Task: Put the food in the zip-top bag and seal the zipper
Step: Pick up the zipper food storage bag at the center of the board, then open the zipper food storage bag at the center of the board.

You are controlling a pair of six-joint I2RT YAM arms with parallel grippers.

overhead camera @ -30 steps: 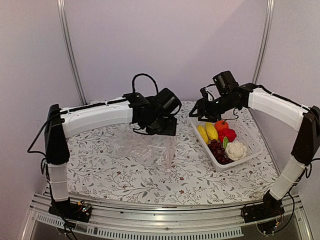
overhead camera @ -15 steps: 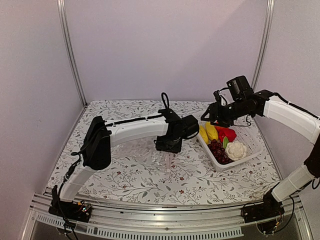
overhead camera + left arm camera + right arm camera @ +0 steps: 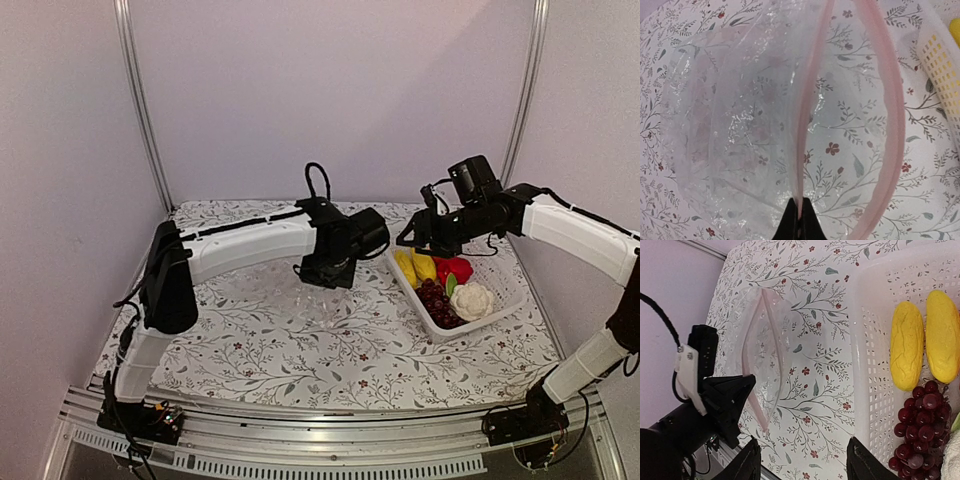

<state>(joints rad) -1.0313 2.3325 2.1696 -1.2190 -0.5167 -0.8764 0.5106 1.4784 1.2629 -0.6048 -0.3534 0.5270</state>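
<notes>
The zip-top bag (image 3: pixel 730 125) is clear and crinkly, and its mouth gapes wide. My left gripper (image 3: pixel 801 212) is shut on one pink zipper (image 3: pixel 809 110) lip; the other lip (image 3: pixel 895 115) bows away to the right. In the top view the left gripper (image 3: pixel 323 278) hangs over mid-table, left of the basket. The food lies in the basket: yellow pieces (image 3: pixel 416 266), a red pepper (image 3: pixel 456 268), grapes (image 3: pixel 436 300) and a cauliflower (image 3: pixel 472 300). My right gripper (image 3: pixel 802 462) is open and empty, over the cloth between the bag (image 3: pixel 762 350) and the basket's left wall.
The white perforated basket (image 3: pixel 505 290) stands at the right of the floral tablecloth (image 3: pixel 250 340). Its wall (image 3: pixel 865 340) is close to the bag's mouth. Pale walls enclose the table at the back and sides.
My left gripper has shut on the bag's zipper lip, and the left gripper moved down, with the bag under it. The right arm shifted slightly right above the basket's end.
</notes>
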